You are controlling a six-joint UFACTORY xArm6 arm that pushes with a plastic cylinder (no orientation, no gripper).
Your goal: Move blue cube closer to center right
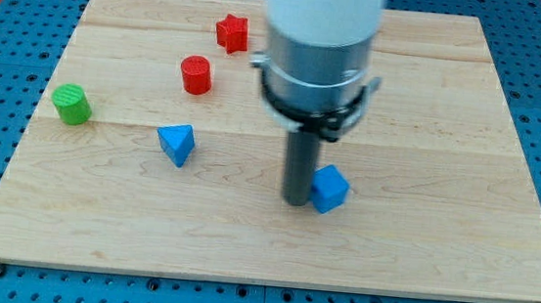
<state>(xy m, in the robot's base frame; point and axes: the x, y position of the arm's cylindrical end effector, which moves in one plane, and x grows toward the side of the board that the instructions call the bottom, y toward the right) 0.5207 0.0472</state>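
The blue cube [330, 189] lies on the wooden board [450, 118], a little below the middle and slightly right of centre. My tip [296, 202] is down on the board, touching the cube's left side. The arm's wide white and grey body rises above the tip and hides the board's middle top area.
A blue triangular block [177, 143] lies left of centre. A red cylinder [196, 73] and a red star [231, 32] lie at the upper left. A green cylinder [71, 104] sits near the left edge. The board's bottom edge is well below the cube.
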